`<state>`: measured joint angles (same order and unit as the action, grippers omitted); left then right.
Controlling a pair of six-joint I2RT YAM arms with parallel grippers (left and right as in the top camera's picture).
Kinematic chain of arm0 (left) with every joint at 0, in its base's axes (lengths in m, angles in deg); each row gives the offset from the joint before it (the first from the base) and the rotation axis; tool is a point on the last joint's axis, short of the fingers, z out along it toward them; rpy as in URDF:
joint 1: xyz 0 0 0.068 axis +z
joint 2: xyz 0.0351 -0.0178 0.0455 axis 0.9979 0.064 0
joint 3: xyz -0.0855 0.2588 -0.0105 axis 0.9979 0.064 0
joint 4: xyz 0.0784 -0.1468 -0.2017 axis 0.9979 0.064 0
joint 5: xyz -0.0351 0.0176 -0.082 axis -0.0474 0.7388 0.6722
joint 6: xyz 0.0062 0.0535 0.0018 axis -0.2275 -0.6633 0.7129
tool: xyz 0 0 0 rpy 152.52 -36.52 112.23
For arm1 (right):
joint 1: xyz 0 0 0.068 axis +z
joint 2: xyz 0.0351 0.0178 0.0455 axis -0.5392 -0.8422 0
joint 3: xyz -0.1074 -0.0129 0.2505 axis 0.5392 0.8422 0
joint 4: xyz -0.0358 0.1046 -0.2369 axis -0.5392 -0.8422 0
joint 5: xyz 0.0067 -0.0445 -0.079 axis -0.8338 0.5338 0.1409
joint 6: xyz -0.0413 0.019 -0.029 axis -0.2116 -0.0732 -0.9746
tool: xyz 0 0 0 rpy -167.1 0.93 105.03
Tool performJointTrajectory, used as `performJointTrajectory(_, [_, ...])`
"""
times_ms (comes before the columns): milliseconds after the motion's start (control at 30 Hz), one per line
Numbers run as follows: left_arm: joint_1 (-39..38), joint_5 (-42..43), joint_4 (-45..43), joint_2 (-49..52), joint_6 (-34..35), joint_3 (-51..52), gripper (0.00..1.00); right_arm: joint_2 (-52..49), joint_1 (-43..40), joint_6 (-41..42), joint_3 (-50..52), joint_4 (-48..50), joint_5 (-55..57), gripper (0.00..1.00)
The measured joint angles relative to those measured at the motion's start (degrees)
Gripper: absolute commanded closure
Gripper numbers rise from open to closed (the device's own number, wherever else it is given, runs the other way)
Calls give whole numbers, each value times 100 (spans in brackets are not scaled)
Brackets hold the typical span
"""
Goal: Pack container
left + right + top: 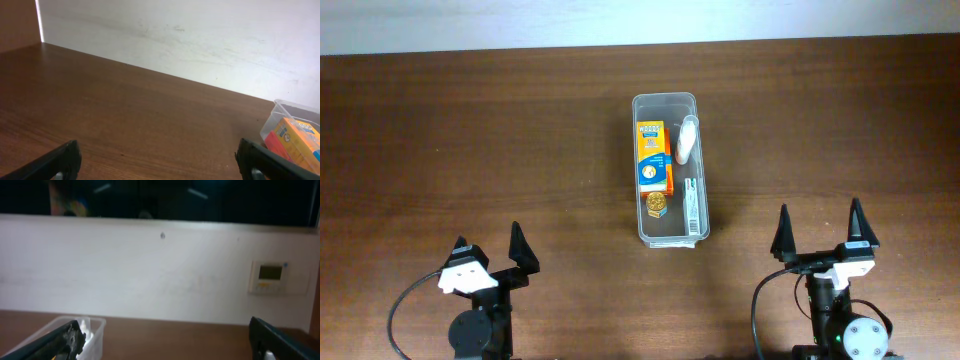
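The clear plastic container (668,102) stands at the table's middle. Inside lie an orange box (651,150), a white tube (687,140), a small round gold thing (657,203) and a flat white packet (693,208). The container's corner with the orange box (295,137) shows at the right edge of the left wrist view, and its corner (92,330) at the lower left of the right wrist view. My left gripper (487,244) is open and empty at the front left. My right gripper (820,226) is open and empty at the front right.
A white wall (200,40) runs along the table's far edge. A wall thermostat (272,277) shows in the right wrist view. Bare brown tabletop (470,130) lies around the container.
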<state>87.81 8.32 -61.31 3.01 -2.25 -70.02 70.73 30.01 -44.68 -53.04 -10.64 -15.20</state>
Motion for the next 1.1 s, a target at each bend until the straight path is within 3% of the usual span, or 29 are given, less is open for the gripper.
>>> performJointTrajectory(133, [0,0,0,0,0,0,1,4,0,-4,15,-260,-2,2])
performJointTrajectory(433, [0,0,0,0,0,0,1,26,0,-4,20,-1821,-2,2])
performJointTrajectory(1100, [0,0,0,0,0,0,0,26,0,-7,20,-1878,2,1])
